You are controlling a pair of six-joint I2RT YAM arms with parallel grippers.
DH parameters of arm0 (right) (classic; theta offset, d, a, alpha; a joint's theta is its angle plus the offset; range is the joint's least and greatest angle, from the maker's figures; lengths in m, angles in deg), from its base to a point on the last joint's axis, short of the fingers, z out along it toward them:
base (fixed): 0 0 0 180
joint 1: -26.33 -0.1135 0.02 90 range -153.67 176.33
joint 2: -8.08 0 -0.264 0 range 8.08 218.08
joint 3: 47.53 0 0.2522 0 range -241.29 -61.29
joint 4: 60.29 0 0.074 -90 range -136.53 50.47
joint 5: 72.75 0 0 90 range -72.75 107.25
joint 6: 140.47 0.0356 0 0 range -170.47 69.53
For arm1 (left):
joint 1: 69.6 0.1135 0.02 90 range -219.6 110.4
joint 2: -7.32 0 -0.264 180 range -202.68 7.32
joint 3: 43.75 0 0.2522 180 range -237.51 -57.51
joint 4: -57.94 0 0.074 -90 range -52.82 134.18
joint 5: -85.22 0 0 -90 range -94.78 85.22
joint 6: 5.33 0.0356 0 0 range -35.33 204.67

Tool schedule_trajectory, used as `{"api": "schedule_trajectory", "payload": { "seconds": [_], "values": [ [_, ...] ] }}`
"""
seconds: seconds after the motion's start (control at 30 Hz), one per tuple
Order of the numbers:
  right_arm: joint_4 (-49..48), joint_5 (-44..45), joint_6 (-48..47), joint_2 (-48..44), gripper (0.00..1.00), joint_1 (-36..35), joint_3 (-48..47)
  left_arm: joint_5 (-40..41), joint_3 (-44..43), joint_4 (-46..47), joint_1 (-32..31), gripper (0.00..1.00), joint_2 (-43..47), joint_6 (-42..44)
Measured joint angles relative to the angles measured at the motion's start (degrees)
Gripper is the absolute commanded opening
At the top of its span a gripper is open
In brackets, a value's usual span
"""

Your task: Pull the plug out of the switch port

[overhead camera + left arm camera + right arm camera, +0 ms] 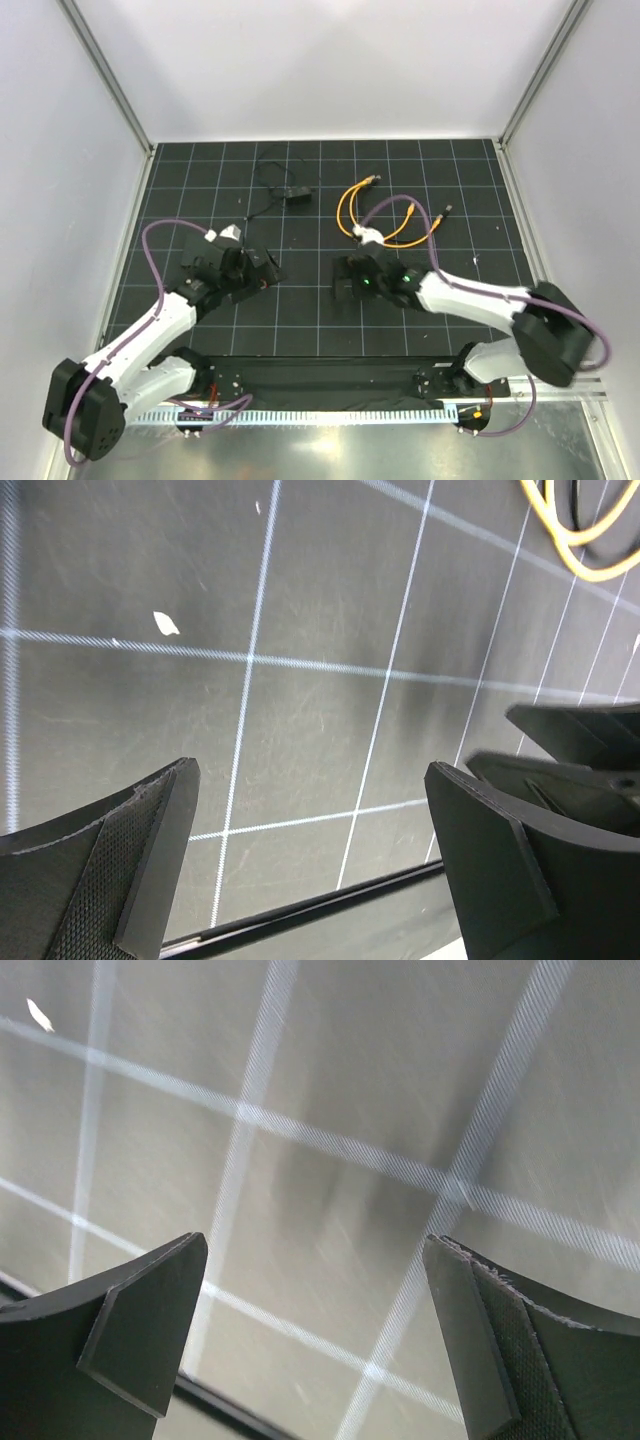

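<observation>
Where the left gripper [262,266] hangs low over the black gridded mat [300,325], its jaws stand spread wide. Its wrist view shows only bare mat and white grid lines in the gap. The right gripper [345,280] faces it across a strip of open mat, spread just as wide and holding nothing. The two do not touch.

Behind the right gripper, the yellow cables [352,212] lie looped on the mat, apart from both sets of fingers. A small black adapter [297,195] on its thin wire lies farther back.

The switch cannot be picked out with certainty, because black fingers and black mat merge around the gripper tips.

Open mat runs on to the rear wall [330,70]. Both elbows stand out near the side walls, by the mat's outer edges.
</observation>
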Motion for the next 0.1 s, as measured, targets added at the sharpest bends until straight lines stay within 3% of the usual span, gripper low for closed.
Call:
{"api": "schedule_trajectory", "payload": {
  "seconds": [0.1],
  "values": [
    [-0.20, -0.42, 1.92, -9.53, 1.00, 0.13, 9.75, -2.27, 5.25, 4.28, -0.57, 1.00, 3.10, -0.09]
  ]
}}
